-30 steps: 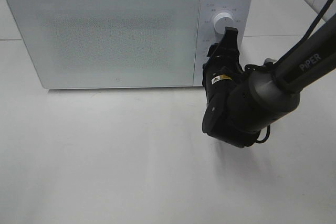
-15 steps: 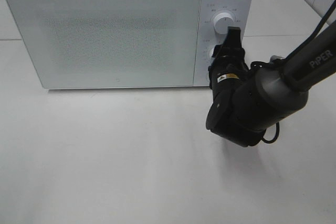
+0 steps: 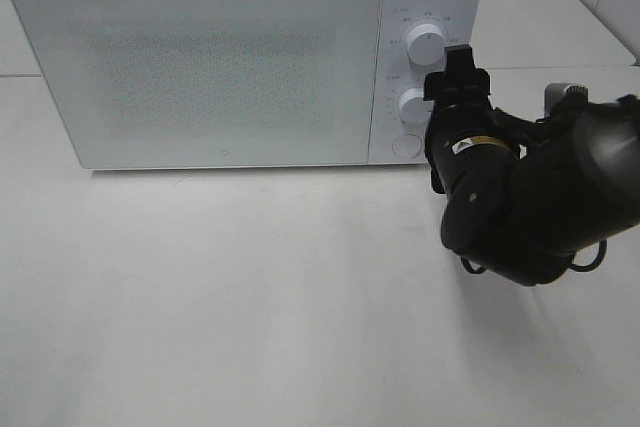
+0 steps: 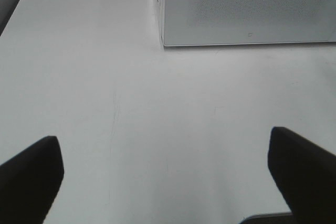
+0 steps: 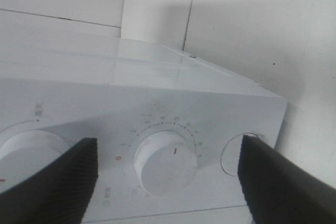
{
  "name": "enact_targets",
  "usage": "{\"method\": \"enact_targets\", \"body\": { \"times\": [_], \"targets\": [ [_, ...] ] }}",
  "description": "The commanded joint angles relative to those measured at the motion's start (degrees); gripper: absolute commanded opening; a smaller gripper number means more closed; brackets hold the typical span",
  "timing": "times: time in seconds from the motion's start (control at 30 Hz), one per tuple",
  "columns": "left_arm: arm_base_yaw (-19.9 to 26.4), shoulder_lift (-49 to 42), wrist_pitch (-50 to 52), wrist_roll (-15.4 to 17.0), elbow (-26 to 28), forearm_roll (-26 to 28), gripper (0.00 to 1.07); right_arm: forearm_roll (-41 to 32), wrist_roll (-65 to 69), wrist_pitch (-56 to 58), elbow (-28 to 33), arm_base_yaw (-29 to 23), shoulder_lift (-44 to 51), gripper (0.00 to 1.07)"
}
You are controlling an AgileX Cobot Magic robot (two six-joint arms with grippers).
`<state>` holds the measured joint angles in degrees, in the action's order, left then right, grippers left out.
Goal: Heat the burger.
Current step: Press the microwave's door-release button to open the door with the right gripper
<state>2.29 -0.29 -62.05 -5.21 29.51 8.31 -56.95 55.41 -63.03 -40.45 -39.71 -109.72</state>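
The right pincer (image 5: 167,148) is spread wide, with its fingers set clear on either side of the lower dial (image 5: 167,165) of a white microwave (image 3: 200,57). A white table (image 3: 250,297) lies beneath it, and pale tiles (image 5: 236,24) are seen beyond. The left pincer (image 4: 164,140) is held wide above the table. The burger cannot be seen.

The high camera is looking steeply down on the table (image 3: 200,297), the microwave (image 3: 200,57) lying at 12 o'clock. The left wrist camera, behind the left gripper (image 4: 163,137), is skimming the tabletop from well back, facing the microwave's door. The right wrist camera, behind the right gripper (image 5: 169,142), is staring close at the lower dial (image 5: 167,163), which the high view is showing at 1 o'clock.
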Motion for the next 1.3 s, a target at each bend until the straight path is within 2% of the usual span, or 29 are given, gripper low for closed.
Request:
{"method": "enact_targets", "body": {
  "times": [0.03,0.17,0.27,0.33,0.43,0.47,0.53,0.6,0.87,1.0,1.07,1.1,1.13,1.2,1.23,1.27,1.3],
  "targets": [
    [0.2,-1.0,0.7,0.4,0.0,0.1,0.98,1.9,-9.0,5.8,3.0,0.0,5.4,0.75],
    [0.2,-1.0,0.7,0.4,0.0,0.1,0.98,4.8,-18.6,12.0,6.4,0.0,10.5,0.75],
    [0.2,-1.0,0.7,0.4,0.0,0.1,0.98,5.0,-20.3,13.4,7.0,0.0,11.6,0.75],
    [0.2,-1.0,0.7,0.4,0.0,0.1,0.98,5.3,-31.9,22.1,7.8,0.1,15.7,0.75],
    [0.2,-1.0,0.7,0.4,0.0,0.1,0.98,5.3,-35.2,24.4,7.8,0.1,16.8,0.75],
    [0.2,-1.0,0.7,0.4,0.0,0.1,0.98,5.3,-41.6,28.8,7.8,0.1,18.7,0.75],
    [0.2,-1.0,0.7,0.4,0.0,0.1,0.98,5.3,-44.5,30.4,7.8,0.2,19.5,0.75],
    [0.2,-1.0,0.7,0.4,0.0,0.1,0.98,5.3,-57.4,37.9,7.8,0.2,23.2,0.75],
    [0.2,-1.0,0.7,0.4,0.0,0.1,0.98,5.6,-74.1,52.0,7.8,0.9,27.2,0.75],
    [0.2,-1.0,0.7,0.4,0.0,0.1,0.98,9.2,-74.9,59.3,7.8,3.5,28.5,0.75],
    [0.2,-1.0,0.7,0.4,0.0,0.1,0.98,14.3,-74.6,65.0,7.8,5.7,30.3,0.75],
    [0.2,-1.0,0.7,0.4,0.0,0.1,0.98,14.3,-74.6,65.0,7.8,5.7,30.3,0.75],
    [0.2,-1.0,0.7,0.4,0.0,0.1,0.98,17.9,-73.3,68.4,7.8,7.2,31.8,0.75],
    [0.2,-1.0,0.7,0.4,0.0,0.1,0.98,19.8,-72.5,70.2,7.8,7.9,32.5,0.75],
    [0.2,-1.0,0.7,0.4,0.0,0.1,0.98,23.5,-70.7,73.9,7.8,9.3,34.0,0.75],
    [0.2,-1.0,0.7,0.4,0.0,0.1,0.98,23.5,-70.7,73.9,7.8,9.3,34.0,0.75],
    [0.2,-1.0,0.7,0.4,0.0,0.1,0.98,27.4,-68.2,77.3,7.8,10.4,35.6,0.75]
  ]
}}
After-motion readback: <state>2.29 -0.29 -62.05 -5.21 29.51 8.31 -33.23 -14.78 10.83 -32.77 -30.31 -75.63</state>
